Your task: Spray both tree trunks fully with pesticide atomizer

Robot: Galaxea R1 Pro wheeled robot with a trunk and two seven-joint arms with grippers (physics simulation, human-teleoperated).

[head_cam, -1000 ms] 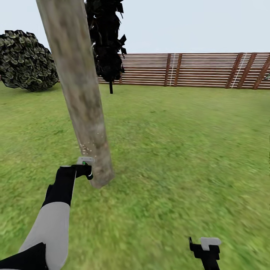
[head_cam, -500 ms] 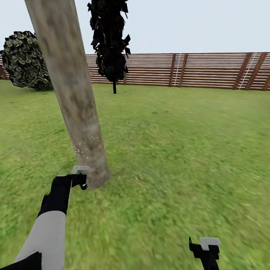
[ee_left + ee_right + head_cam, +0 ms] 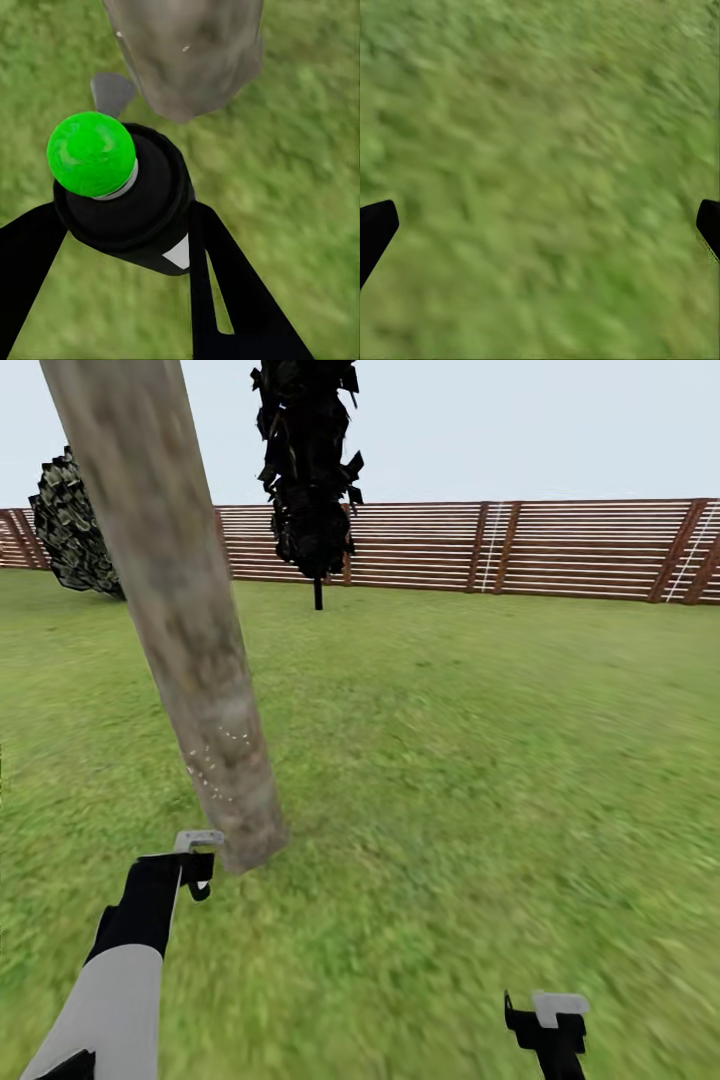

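The near tree trunk (image 3: 205, 690) is a grey-brown column leaning across the head view, with fine white pesticide specks (image 3: 215, 765) low on its bark. My left gripper (image 3: 195, 860) hangs just beside the trunk's base, shut on the pesticide atomizer (image 3: 131, 206). The atomizer is a black bottle with a round green top and a small white patch, and it points at the trunk base (image 3: 187, 56). My right gripper (image 3: 548, 1015) stands open low over the grass floor (image 3: 547, 180). The second tree (image 3: 310, 470) stands far off by the fence, with dark foliage on a thin trunk.
A brown slatted fence (image 3: 560, 550) closes the far side of the lawn. A round dark bush (image 3: 72, 525) sits at the far left behind the near trunk. Open grass (image 3: 480, 740) stretches to the right and ahead.
The head view has swung, sliding the fence and far tree rightward. My left gripper with the atomizer now sits lower, down by the trunk's base. The right gripper holds its place.
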